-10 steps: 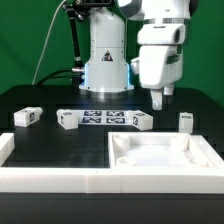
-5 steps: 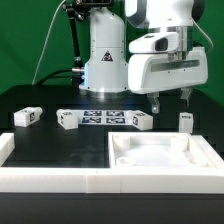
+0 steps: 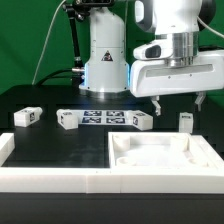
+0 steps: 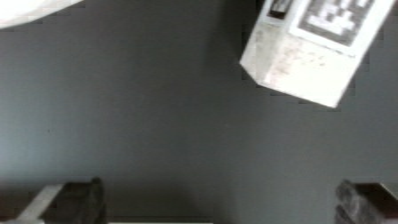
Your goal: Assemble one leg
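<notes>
White against the dark bench (image 3: 60,140), the leg (image 3: 185,121) lies on its side on the exterior view's right, just behind the panel (image 3: 160,160) and apart from the other legs (image 3: 67,119), while the hand (image 3: 180,101) hovers over it with fingers (image 3: 157,103) spread wide and nothing between them. I'd call this the approach before the first pick. In the wrist view a leg (image 4: 302,48), likely the same one, sits off the line between the fingers, so the next move calls for sliding the hand across until it straddles the leg, then dropping straight down and pinching its sides.
</notes>
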Robot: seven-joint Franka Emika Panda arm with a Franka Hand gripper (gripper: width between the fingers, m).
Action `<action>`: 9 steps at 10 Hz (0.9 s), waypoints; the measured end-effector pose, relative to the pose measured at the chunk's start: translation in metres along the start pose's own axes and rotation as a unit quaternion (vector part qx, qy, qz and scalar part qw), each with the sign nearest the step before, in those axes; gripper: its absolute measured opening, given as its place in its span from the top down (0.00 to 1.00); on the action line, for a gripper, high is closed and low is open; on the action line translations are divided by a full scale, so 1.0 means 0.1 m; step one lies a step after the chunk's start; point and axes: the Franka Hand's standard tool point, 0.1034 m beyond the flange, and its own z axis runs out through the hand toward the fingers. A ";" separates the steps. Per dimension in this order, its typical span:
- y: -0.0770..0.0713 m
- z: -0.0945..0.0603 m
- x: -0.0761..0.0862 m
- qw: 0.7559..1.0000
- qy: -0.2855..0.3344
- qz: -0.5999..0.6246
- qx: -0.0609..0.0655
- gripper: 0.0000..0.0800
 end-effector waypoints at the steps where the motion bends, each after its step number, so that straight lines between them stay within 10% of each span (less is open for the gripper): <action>1: -0.01 0.00 -0.01 0.999 -0.001 0.042 0.002 0.19; 9: -0.21 0.07 -0.27 0.991 -0.048 0.124 0.003 0.19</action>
